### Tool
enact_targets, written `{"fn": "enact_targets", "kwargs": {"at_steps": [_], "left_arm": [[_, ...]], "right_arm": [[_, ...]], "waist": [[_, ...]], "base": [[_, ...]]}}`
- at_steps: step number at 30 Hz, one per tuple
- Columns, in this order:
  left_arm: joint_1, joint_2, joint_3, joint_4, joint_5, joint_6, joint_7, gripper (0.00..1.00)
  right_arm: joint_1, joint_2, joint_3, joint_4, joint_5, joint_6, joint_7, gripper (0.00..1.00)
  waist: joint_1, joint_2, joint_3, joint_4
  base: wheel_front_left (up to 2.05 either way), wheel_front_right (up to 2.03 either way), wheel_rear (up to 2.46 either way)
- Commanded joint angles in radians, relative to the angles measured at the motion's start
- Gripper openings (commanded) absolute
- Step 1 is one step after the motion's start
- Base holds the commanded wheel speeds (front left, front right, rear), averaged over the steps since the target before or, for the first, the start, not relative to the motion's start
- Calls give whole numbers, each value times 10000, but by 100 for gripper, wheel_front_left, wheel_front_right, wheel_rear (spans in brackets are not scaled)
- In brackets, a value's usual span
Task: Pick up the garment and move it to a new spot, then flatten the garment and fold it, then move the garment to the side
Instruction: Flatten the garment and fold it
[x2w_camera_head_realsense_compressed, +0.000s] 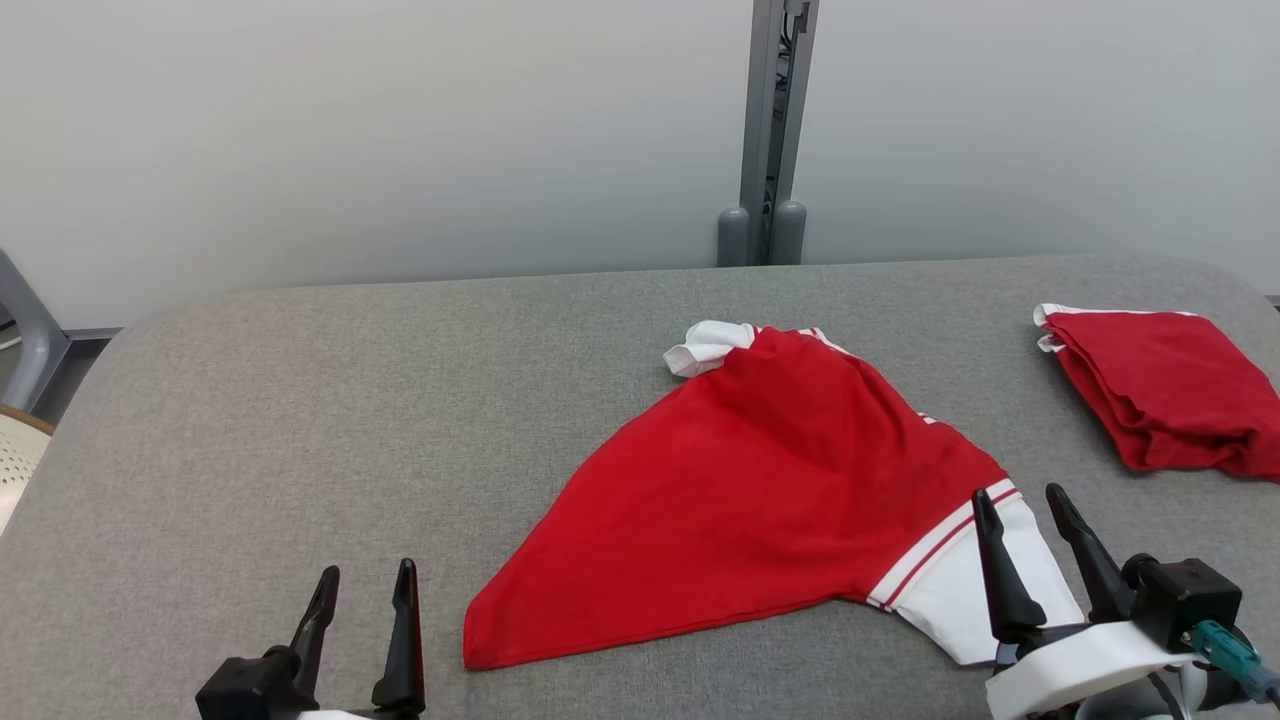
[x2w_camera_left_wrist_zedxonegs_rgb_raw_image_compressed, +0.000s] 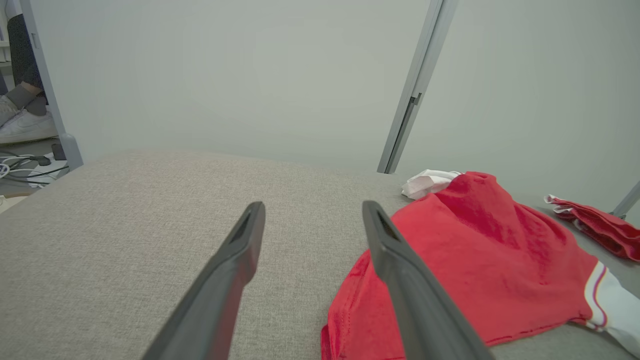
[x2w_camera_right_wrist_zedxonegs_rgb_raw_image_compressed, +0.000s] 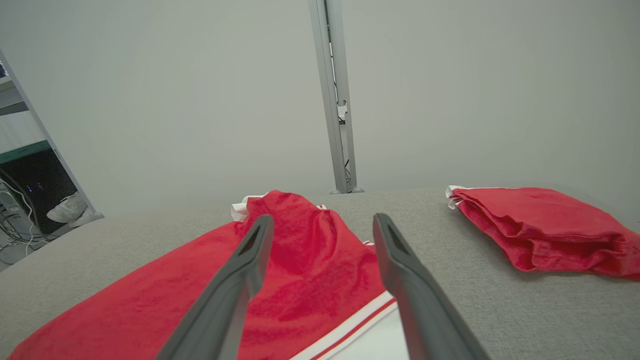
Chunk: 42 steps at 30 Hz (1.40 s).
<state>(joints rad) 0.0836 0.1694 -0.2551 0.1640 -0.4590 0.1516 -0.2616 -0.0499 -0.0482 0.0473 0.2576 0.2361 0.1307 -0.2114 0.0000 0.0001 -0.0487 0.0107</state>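
Garment (x2w_camera_head_realsense_compressed: 760, 490), red w/ white trim, lies crumpled mid-surface (x2w_camera_head_realsense_compressed: 300, 420), slightly R of centre. Its hem corner points toward the L claw (x2w_camera_head_realsense_compressed: 367, 570), the white sleeve (x2w_camera_head_realsense_compressed: 960, 600) trails toward the R claw (x2w_camera_head_realsense_compressed: 1020, 493), and the collar (x2w_camera_head_realsense_compressed: 705, 348) is bunched at the far end. It humps up in the middle, so it's not flat yet. I'd say it's already at its new spot, w/ flattening the step in hand.

Both claws are spread wide, pinching nothing. L claw hovers over bare surface just beside the hem corner. R claw hangs above the sleeve's striped seam, apart from the cloth as far as I can tell. Prob. set that way so each can take an opposite end & pull the fabric taut.

Second red garment (x2w_camera_head_realsense_compressed: 1160, 390), folded, sits at the far R edge, well apart. It's likely a finished one parked aside, leaving the middle for folding.

Containers: nothing here sits in one; both garments rest straight on the surface.
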Motion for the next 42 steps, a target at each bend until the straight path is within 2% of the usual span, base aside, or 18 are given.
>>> {"fn": "enact_targets", "kwargs": {"at_steps": [1, 21, 26, 34, 42], "left_arm": [[113, -8, 63, 20, 71, -31, -42, 100], [121, -254, 331, 270, 398, -360, -43, 100], [113, -299, 314, 303, 456, -411, -43, 100], [-11, -398, 190, 399, 514, -543, -43, 100], [-240, -463, 150, 470, 574, -636, -43, 100]], "right_arm": [[14, -51, 14, 26, 11, 1, -71, 100], [-82, -51, 28, 268, -43, 1, -167, 100], [52, -59, -771, 575, -320, 1, 224, 100], [296, -52, -2134, 1658, -1009, 1, 1502, 100], [-251, -51, -2585, 2820, -1096, 1, 1637, 100]], "waist": [[0, -1, -19, 2], [0, -1, -16, -92], [0, -1, 68, -114], [0, -1, 386, -133], [0, -1, 817, -13]], "base": [[0, 0, 0], [0, 0, 0], [0, 0, 0], [0, 0, 0], [0, 0, 0]]}}
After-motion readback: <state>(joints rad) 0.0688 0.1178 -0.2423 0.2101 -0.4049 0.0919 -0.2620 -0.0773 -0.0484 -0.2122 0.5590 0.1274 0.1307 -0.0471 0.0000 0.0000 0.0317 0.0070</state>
